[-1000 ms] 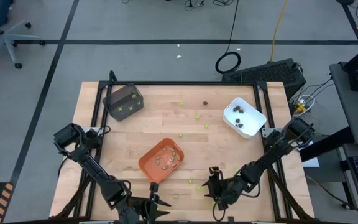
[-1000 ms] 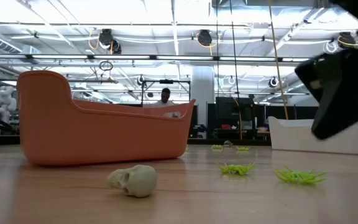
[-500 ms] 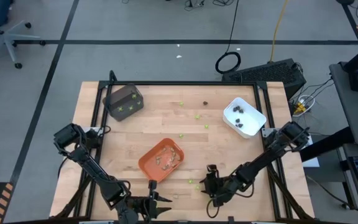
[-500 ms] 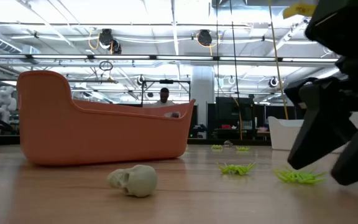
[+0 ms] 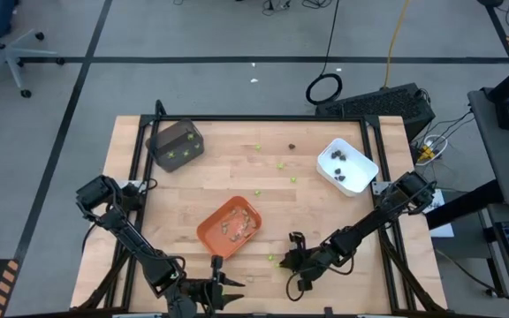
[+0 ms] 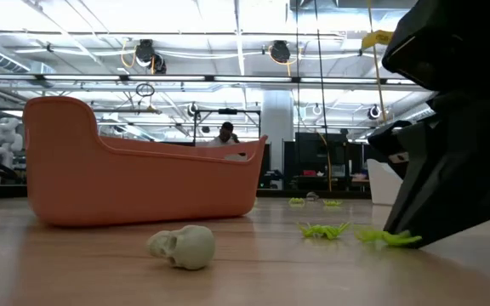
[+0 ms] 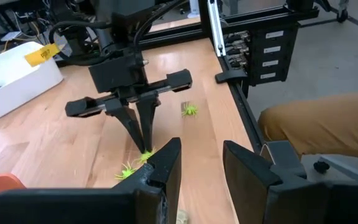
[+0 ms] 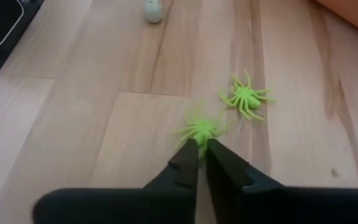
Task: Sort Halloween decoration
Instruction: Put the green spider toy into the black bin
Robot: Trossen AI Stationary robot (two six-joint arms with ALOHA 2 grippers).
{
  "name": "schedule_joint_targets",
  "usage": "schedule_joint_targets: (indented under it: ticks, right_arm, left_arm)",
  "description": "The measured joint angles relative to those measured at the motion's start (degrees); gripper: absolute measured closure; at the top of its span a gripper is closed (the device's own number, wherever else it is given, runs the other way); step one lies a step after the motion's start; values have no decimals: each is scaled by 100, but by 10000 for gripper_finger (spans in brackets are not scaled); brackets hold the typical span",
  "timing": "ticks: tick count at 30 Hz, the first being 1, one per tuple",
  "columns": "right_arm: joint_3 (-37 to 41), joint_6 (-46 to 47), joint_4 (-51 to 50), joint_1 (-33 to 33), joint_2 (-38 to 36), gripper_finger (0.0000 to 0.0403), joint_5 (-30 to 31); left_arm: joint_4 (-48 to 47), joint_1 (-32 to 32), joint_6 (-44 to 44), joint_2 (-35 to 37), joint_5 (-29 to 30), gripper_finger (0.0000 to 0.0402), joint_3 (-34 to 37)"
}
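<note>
1. Over the last second the right gripper (image 8: 202,149) has slid along the near edge of the table toward the left arm and come down, its jaws going from wide apart to pinched together on a lime-green spider (image 8: 201,129).
2. That spider lies on the bare wood near the front edge, just beside a second green spider (image 8: 247,98); in the left wrist view the fingertips meet right at its body, though how secure the hold is cannot be told.
3. The left gripper (image 7: 197,165) waits at the front edge, jaws partly apart around nothing.
4. A tan skull (image 6: 183,246) rests on the wood in front of the orange tray (image 5: 208,231), and a few more green pieces are scattered mid-table.
5. Green pieces already sit in the dark grey tray (image 5: 162,141) at the far left corner; dark ones sit in the white tray (image 5: 327,157).
6. Step in hand: picking up a green spider. Next, I judge, a straight lift clear of its neighbour, then a long carry across to the grey tray.
</note>
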State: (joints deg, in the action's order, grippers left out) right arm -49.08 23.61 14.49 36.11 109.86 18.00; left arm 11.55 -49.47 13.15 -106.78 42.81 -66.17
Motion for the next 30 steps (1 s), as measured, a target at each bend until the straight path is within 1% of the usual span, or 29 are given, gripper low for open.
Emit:
schedule_joint_targets:
  ticks: [7,13,17,22,25,26,28,30]
  right_arm:
    - [15,-509,257,8,-121,401,-34]
    - [38,-858,331,117,-615,403,-43]
    - [28,-1065,445,189,-821,403,69]
    - [28,-1066,373,243,-873,403,149]
    - [28,-828,180,276,-870,403,100]
    - [28,-767,148,293,-872,402,2]
    - [28,-738,117,356,-872,396,-55]
    - [28,-745,116,431,-873,380,-145]
  left_arm:
    - [0,2,4,0,32,283,0]
    - [4,115,0,2,285,283,0]
    - [2,327,1,2,287,283,0]
    - [2,498,2,2,276,283,0]
    - [4,496,1,2,264,283,0]
    - [3,490,0,2,261,283,0]
    - [2,462,1,2,257,283,0]
    - [4,434,0,2,255,283,0]
